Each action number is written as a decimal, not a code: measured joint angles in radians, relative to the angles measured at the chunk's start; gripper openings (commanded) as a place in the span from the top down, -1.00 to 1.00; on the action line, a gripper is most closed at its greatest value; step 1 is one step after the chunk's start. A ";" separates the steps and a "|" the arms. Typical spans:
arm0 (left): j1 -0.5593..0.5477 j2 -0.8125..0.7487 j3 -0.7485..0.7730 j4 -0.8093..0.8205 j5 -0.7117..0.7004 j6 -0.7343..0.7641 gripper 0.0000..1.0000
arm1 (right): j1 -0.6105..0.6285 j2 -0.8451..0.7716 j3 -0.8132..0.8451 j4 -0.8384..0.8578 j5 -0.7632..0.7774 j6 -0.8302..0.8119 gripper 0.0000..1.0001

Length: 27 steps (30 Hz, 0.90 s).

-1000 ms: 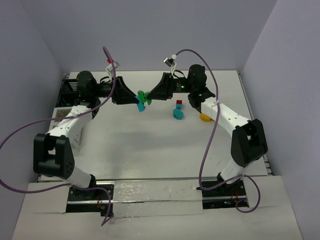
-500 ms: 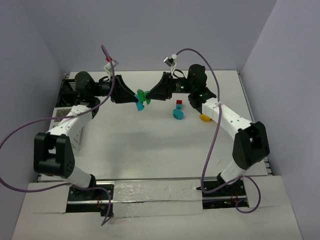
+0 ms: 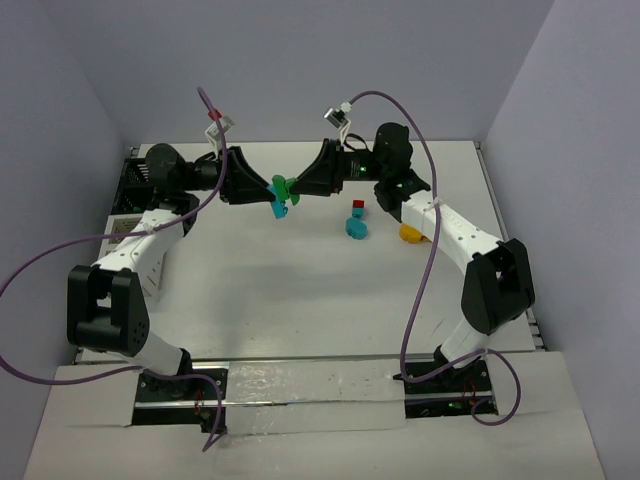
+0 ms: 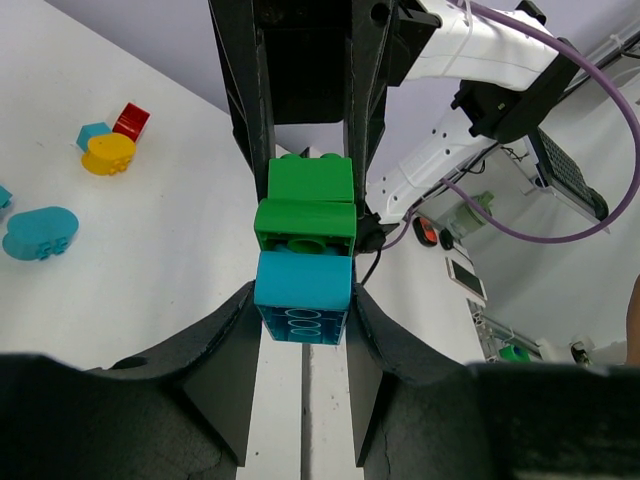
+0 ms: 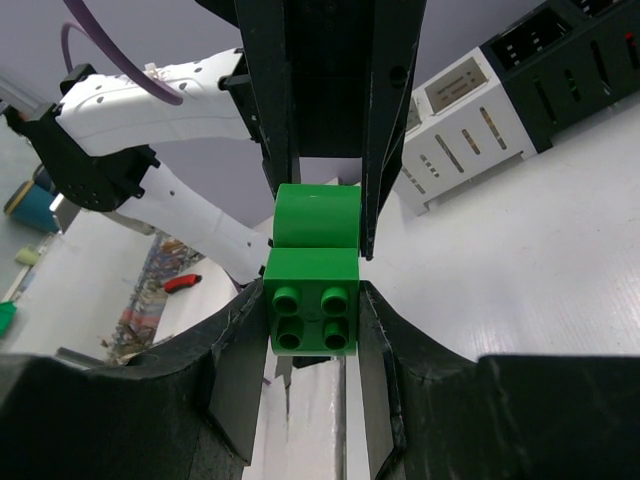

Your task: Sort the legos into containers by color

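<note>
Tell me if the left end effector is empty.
No, the left end effector is clamped on a cyan brick joined to a green brick.

We see a white bench point(image 3: 300, 290). On it lies a red brick point(image 3: 358, 204), with a cyan piece point(image 3: 355, 227) just in front and a yellow piece point(image 3: 409, 236) to its front right. Far to its left, a black container point(image 5: 560, 55) and a white container point(image 5: 465, 125) stand at the bench edge.

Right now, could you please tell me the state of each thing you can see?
Left gripper: shut on the cyan brick.
Right gripper: shut on the green brick.
Cyan brick: held aloft, joined to the green brick.
Green brick: held aloft.
Red brick: loose on the table.
Yellow piece: loose on the table.
Black bin: upright.
White bin: upright.
</note>
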 measured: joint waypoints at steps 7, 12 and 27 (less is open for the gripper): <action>0.000 0.000 0.016 -0.067 -0.006 0.069 1.00 | 0.010 0.001 0.076 -0.206 0.032 -0.174 1.00; 0.000 0.000 0.016 -0.123 -0.006 0.115 1.00 | 0.014 0.000 0.082 -0.259 0.042 -0.221 0.45; -0.024 -0.002 0.020 -0.180 -0.015 0.134 1.00 | 0.065 0.016 0.084 -0.260 0.038 -0.194 -0.13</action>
